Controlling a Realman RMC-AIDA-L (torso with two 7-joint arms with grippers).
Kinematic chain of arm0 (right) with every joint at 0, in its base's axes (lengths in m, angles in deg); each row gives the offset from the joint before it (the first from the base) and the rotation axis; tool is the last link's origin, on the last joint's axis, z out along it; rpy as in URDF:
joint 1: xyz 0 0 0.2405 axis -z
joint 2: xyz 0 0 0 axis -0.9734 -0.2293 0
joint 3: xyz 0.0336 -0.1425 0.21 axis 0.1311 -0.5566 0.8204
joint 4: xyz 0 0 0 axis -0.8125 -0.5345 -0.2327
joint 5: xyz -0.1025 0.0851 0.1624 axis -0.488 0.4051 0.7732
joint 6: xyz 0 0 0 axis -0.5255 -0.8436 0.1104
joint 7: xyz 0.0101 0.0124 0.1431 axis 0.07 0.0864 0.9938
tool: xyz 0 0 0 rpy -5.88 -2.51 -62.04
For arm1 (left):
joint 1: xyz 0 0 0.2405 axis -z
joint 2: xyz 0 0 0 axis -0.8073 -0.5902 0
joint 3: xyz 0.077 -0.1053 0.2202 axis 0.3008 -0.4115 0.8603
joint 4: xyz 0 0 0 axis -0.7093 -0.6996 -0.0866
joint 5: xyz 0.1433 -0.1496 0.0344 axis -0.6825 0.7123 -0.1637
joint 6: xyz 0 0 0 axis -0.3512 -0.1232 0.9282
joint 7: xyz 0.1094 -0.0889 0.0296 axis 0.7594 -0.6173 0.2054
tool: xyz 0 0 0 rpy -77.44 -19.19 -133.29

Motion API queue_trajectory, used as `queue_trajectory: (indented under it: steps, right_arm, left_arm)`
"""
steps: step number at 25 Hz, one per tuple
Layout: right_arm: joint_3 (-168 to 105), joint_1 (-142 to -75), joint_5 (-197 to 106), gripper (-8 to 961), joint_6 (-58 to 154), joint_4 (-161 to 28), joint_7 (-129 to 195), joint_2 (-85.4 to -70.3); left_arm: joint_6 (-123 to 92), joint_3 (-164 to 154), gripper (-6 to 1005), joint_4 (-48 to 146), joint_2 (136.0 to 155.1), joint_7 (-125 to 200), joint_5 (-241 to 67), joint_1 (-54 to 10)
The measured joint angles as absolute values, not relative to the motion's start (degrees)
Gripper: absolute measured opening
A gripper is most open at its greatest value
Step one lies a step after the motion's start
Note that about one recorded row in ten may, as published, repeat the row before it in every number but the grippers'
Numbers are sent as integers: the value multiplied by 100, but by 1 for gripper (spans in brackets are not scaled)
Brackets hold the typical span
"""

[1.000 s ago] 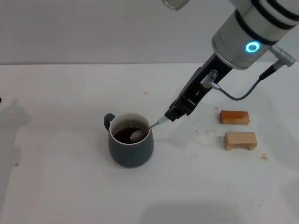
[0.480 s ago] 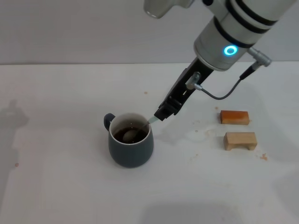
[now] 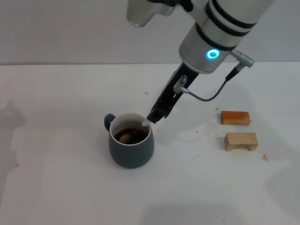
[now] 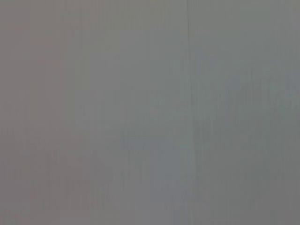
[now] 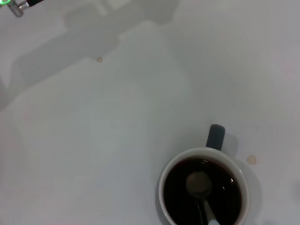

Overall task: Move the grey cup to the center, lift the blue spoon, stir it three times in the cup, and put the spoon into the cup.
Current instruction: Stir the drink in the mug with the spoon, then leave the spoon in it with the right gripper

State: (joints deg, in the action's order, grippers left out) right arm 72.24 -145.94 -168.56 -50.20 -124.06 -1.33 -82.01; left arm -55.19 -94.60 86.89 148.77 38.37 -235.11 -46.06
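Note:
The grey cup [image 3: 131, 151] stands on the white table, left of the middle, its handle pointing to the far left, with dark liquid inside. My right gripper [image 3: 156, 114] hangs just above the cup's right rim, shut on the pale handle of the blue spoon [image 3: 146, 123]. The spoon slants down into the cup, and its metal bowl lies in the liquid near the left side. In the right wrist view the cup [image 5: 204, 151] appears from above with the spoon [image 5: 198, 183] in it. The left gripper is out of view; its wrist view is plain grey.
Two small wooden blocks lie to the right of the cup, an orange-brown block [image 3: 235, 117] and a paler block [image 3: 241, 141] nearer me. Small brown spots and a wet smear [image 3: 202, 133] mark the table between the cup and the blocks.
My right arm has swung left, carrying the spoon handle over the cup's right rim. The spoon's bowl has swept from the middle of the liquid to the left side. The cup has stayed put.

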Motion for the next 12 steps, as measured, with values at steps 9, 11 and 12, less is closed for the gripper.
queue_trajectory:
  steps: [9, 11, 12]
  right_arm:
    - [7253, -14825, -17109, 158, -4545, -12072, -183, -8262]
    - [7255, -14828, -17145, 159, -4545, -12064, -184, -8258]
    - [7255, -14828, -17180, 159, -4561, -12063, -183, -8255]
  left_arm:
    - [-5680, -9468, -2, 8615, 14877, 3838, -23511, -4580]
    - [-5688, -9468, -3, 8612, 14877, 3838, -23511, -4578]
    - [-5691, -9468, -3, 8612, 14877, 3838, -23510, -4575]
